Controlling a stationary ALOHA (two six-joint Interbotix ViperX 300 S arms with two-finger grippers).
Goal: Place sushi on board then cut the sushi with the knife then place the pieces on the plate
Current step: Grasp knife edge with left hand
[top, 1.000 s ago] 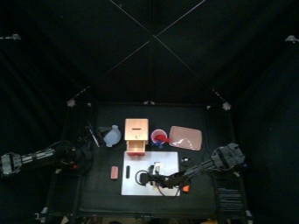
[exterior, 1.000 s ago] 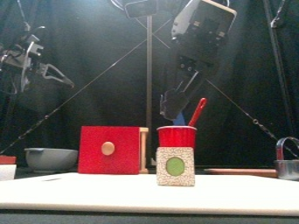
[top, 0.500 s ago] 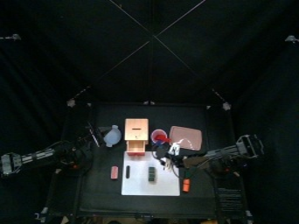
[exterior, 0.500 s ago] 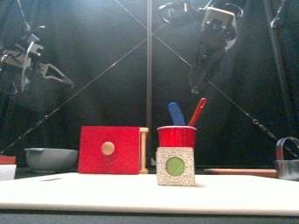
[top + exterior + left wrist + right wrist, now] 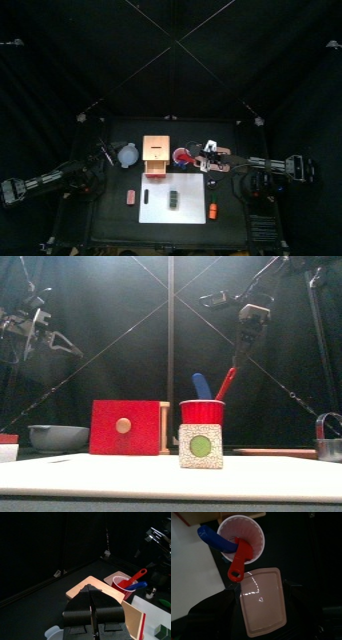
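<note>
Sushi [image 5: 175, 199] lies on board [image 5: 158, 208], lower centre of top view; not yet cut. Next step, as judged: fetch a knife. Right fingers [image 5: 241, 346], spread and empty, hang up-right of cup [image 5: 203, 413]. Red knife [image 5: 227, 383] leans up-right toward them, blue knife [image 5: 198, 386] up-left. Left fingers [image 5: 89, 607], closed, sit at far left, farther off.

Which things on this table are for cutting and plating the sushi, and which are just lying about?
For the job: sushi roll, white board, blue knife and red knife in the red cup, pink tray.
Just lying about: wooden box, bowl, red toy left of the board, orange toy at its right edge.
</note>
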